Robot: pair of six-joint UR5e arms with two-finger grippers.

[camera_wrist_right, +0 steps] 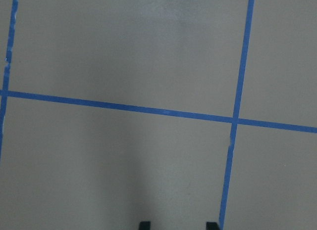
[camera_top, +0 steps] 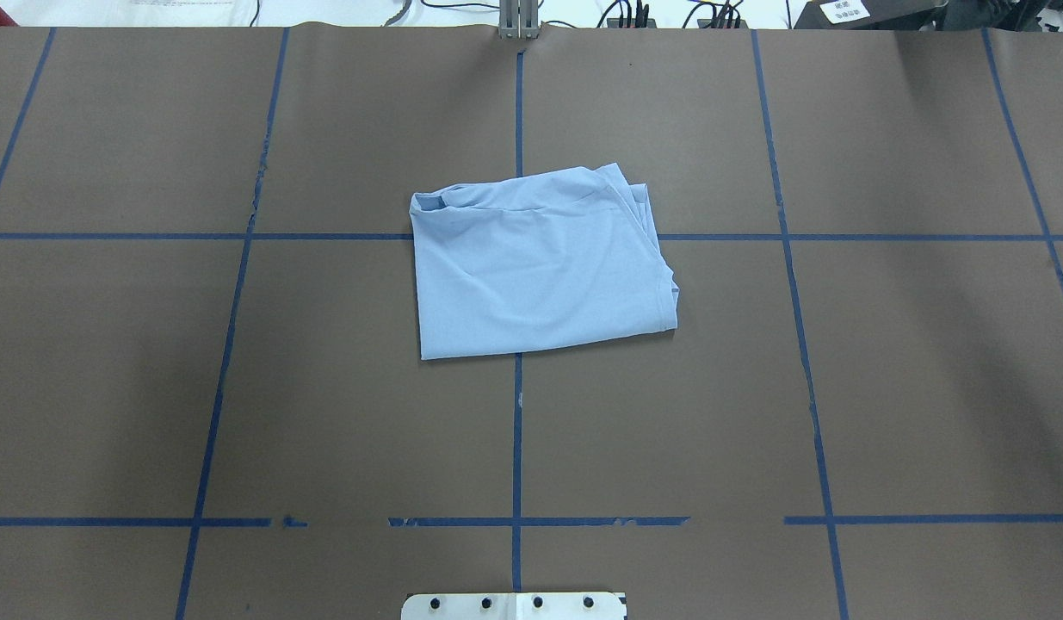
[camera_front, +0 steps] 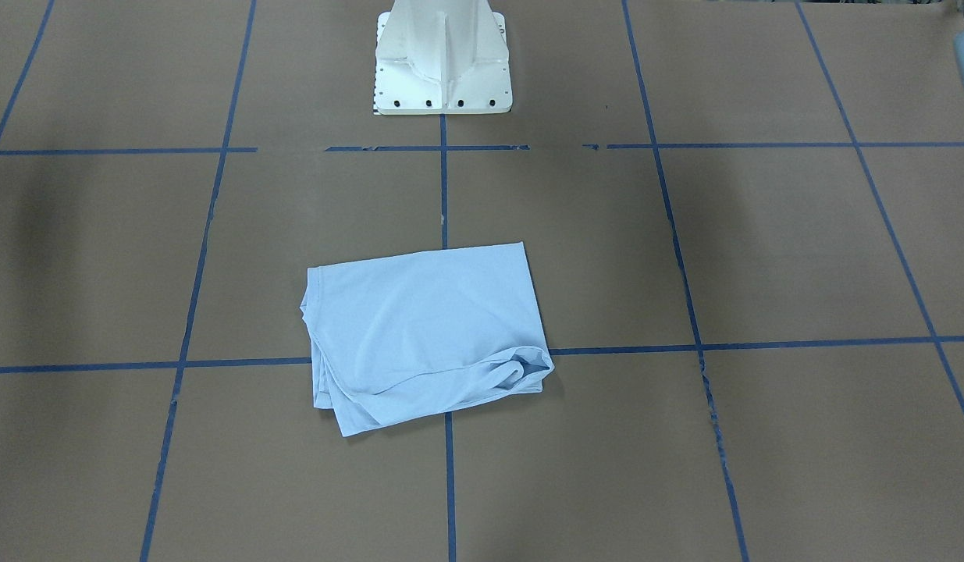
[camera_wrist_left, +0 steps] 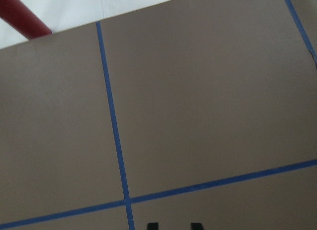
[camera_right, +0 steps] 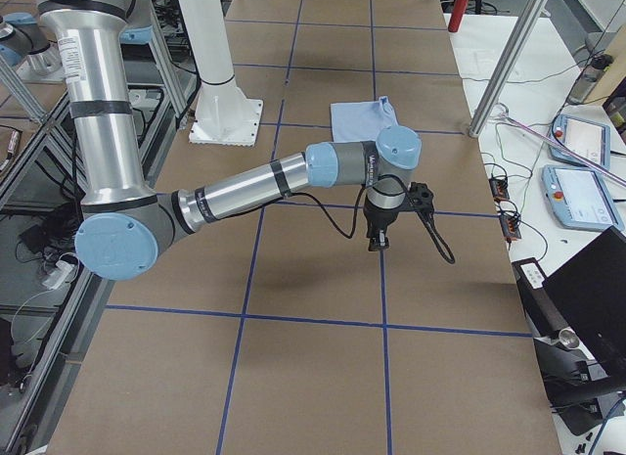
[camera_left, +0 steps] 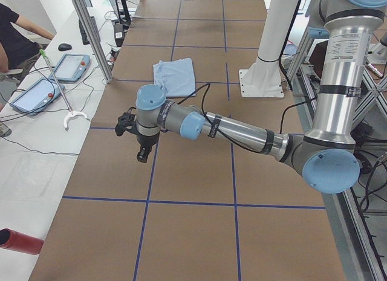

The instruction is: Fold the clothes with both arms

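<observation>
Overhead exterior view has the light blue T-shirt (camera_top: 540, 267) lying as a folded, roughly rectangular packet near the middle of the brown worktop (camera_top: 324, 387), straddling the crossing of two blue tape lines (camera_top: 518, 430). Its chest print and neck label are not in sight. Several layered edges stack up along one side, and the far corner on the opposite side bulges into a small rolled opening, so the packet looks nearly finished but not quite flat. Neither arm reaches into this view. From the side cameras, the left arm (camera_left: 242, 133) and the right arm (camera_right: 245, 191) each stretch out over bare worktop on their own side, well apart from the shirt, tools pointing down. Each wrist camera shows two dark tips with a gap and only taped worktop between them, so the left jaws and the right jaws both stand apart and hold nothing. The cloth looks thin, light and limp: it would likely sag from any single hold, and its layers would slide over one another. A sound hold would probably be at two corners of the stacked side, pinching all layers together, one arm per corner.
</observation>
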